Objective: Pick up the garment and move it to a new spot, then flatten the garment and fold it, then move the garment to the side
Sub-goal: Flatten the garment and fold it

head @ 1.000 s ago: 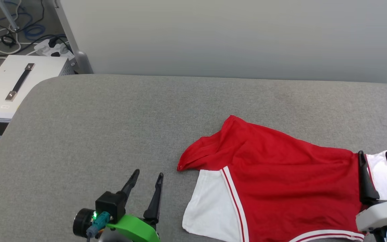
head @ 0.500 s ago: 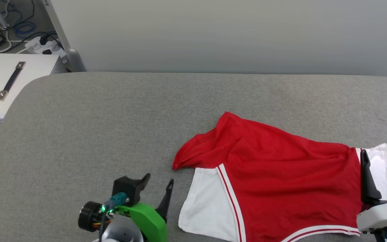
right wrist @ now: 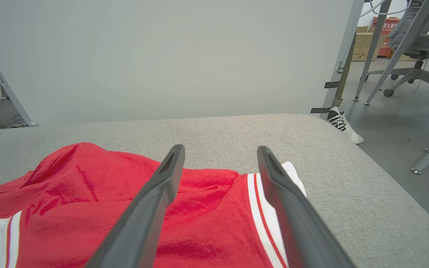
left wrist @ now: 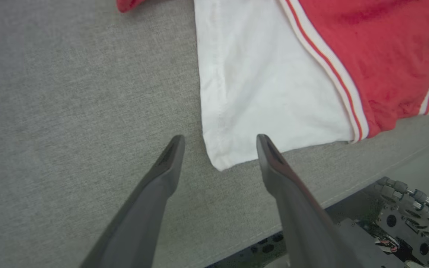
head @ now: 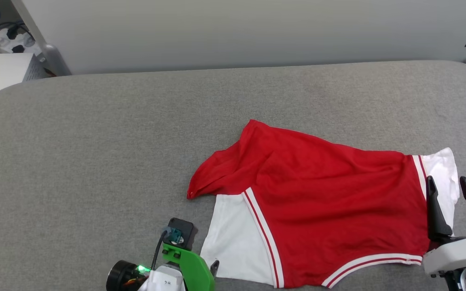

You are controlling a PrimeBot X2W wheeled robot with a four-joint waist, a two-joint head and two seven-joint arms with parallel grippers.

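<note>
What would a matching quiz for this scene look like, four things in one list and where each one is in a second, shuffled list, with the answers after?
Column A
1. left gripper
2. right gripper
3. garment
4. shoe

Column B
a. lying rumpled on the grey table
b. on the floor past the table's end
c. open, fingers either side of a white sleeve corner
d. open, at the garment's other sleeve end

Pairs: 1-c, 2-d, 3-a, 4-b
</note>
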